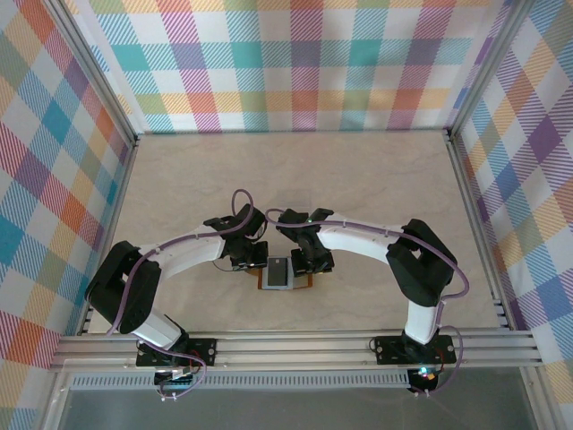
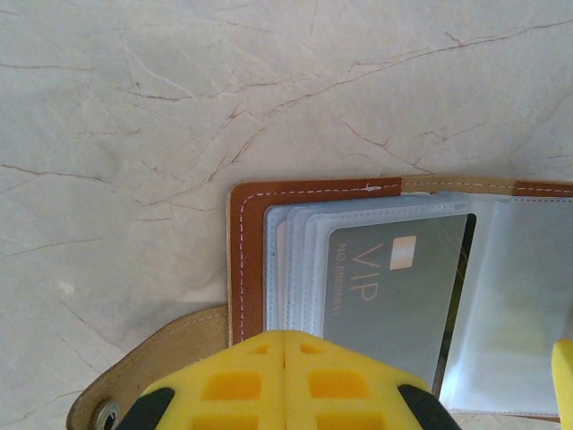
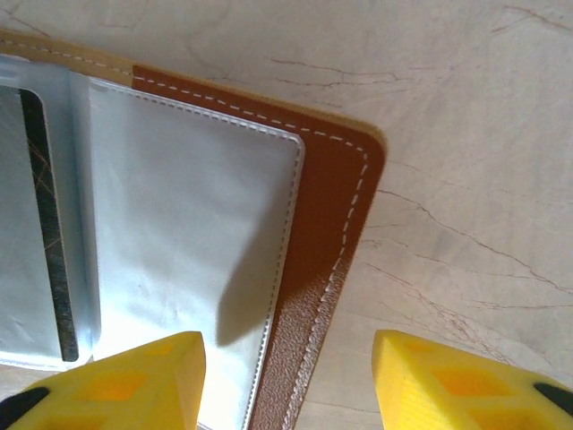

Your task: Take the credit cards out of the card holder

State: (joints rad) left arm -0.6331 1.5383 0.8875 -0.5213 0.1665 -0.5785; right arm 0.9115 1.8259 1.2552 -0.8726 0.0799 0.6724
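Nearest the lens: left claw [image 2: 285, 383], fully shut, yellow pads flush together, nothing visible between them. Overlaps the near edge of the card holder [image 2: 246, 260] in the left wrist view; touching it or just above, cannot tell. Just beyond the tips: stack of clear plastic sleeves [image 2: 291, 260], the topmost with a grey credit card [image 2: 394, 296] inside, marked VIP, small pale chip patch near its top. Brown leather cover with white stitching around the sleeves. Tan tab [image 2: 175, 345] with a metal snap [image 2: 107, 416] off the lower left corner, flat on the worktop [image 2: 134, 134].

Next, right claw [image 3: 288, 381]: roughly half open, grips nothing. One finger over a clear sleeve [image 3: 188, 224], the other over bare worktop [image 3: 466, 179], brown stitched edge of the card holder [image 3: 336, 224] between them. Credit card [image 3: 45, 242] with a dark stripe tucked in a sleeve at the far left of that view.

From above: card holder [image 1: 279, 273] open and flat, near the front centre of the marble-look worktop [image 1: 295, 179]. Sits between left claw [image 1: 253, 262] and right claw [image 1: 306, 263], both right against it. Plaid walls [image 1: 295, 63] on three sides.
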